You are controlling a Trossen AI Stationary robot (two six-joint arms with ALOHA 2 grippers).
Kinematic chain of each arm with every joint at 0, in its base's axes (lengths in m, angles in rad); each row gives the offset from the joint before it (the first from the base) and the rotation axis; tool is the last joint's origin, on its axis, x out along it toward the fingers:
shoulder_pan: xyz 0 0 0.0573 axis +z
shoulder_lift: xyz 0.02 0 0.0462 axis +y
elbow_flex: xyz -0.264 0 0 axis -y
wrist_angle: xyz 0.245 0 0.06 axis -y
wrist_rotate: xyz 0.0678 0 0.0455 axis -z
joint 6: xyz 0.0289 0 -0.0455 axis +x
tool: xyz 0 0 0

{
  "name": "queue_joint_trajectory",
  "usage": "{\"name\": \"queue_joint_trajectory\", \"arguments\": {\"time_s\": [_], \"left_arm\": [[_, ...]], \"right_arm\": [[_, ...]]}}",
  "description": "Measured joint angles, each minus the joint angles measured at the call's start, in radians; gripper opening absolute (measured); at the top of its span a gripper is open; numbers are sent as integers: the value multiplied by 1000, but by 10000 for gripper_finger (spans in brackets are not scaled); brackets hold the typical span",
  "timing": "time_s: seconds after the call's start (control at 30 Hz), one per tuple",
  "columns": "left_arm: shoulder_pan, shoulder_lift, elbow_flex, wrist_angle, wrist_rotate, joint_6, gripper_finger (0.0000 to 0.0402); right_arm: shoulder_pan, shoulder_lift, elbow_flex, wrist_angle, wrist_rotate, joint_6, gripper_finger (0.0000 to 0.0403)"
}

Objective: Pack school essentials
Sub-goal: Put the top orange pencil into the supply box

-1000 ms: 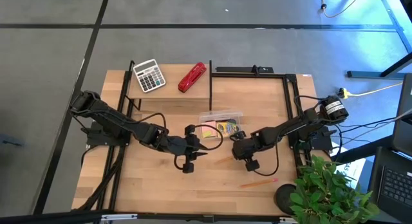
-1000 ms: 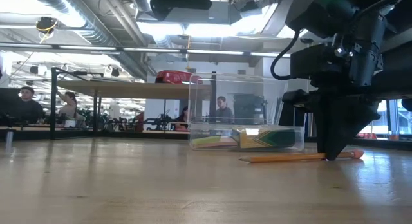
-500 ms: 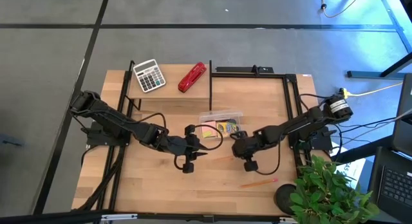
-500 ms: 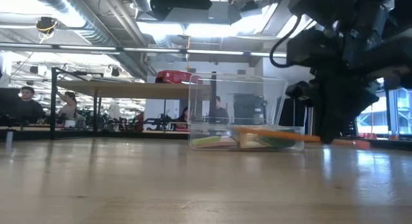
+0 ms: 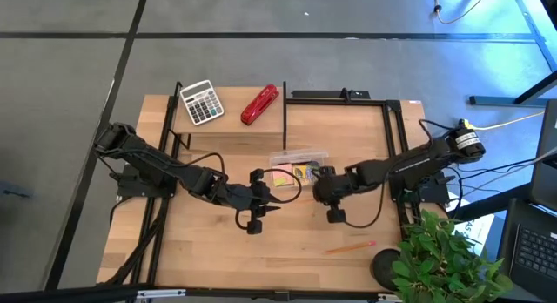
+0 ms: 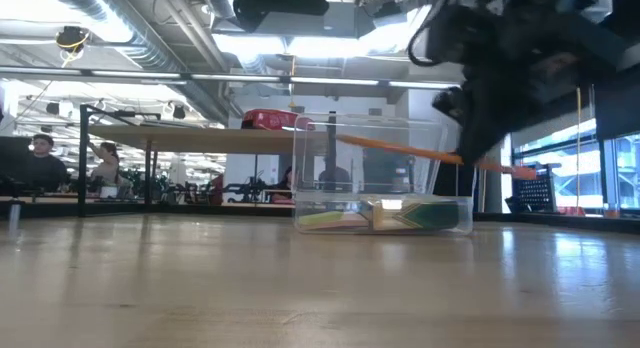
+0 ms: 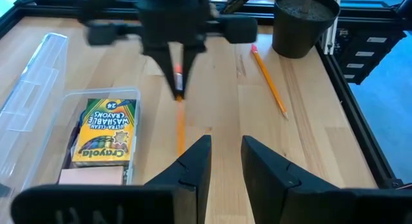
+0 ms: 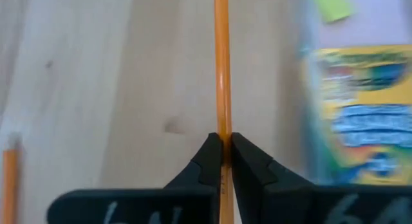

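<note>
- The right gripper (image 8: 223, 153) pinches an orange pencil (image 8: 222, 69) tight between its two fingers, and the pencil is up off the table.
- From table height, that pencil (image 6: 400, 149) hangs tilted in the air in front of the clear plastic box (image 6: 380, 173), its far end higher, its pink eraser end lower.
- From overhead, the right gripper (image 5: 324, 183) sits just beside the clear box (image 5: 298, 166), on its right side.
- In the box: the yellow-green crayon box (image 7: 108, 124) lying flat, with a pink pad (image 7: 90, 176) next to it.
- The left gripper (image 7: 224, 153) waits high over the table near the box's left side, fingers a little apart, nothing between them.
- A second orange pencil (image 5: 350, 246) lies on the wood toward the front edge, near the dark plant pot (image 7: 305, 24).
- On the raised shelf at the back, a grey-white calculator (image 5: 201, 102) and a red stapler (image 5: 259, 104) sit side by side, well apart from the box.
- The box lid (image 7: 32, 89) stands open at the back of the box.
</note>
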State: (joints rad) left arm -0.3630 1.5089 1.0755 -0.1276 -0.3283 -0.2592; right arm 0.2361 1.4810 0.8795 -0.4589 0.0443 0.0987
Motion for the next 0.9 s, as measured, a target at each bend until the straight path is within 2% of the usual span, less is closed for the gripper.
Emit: {"name": "queue_joint_trajectory", "arguments": {"time_s": [0.23, 0.37, 0.6, 0.9], "left_arm": [[0, 0, 0, 0, 1, 0, 78], [0, 0, 0, 0, 1, 0, 78], [0, 0, 0, 1, 0, 0, 78], [0, 0, 0, 4, 0, -1, 78]], "right_arm": [[-95, -1, 104, -104, 55, -128, 21], [-142, 0, 110, -102, 146, -172, 21], [-219, 41, 110, -82, 147, -260, 22], [-245, 111, 110, -27, 146, -264, 22]]}}
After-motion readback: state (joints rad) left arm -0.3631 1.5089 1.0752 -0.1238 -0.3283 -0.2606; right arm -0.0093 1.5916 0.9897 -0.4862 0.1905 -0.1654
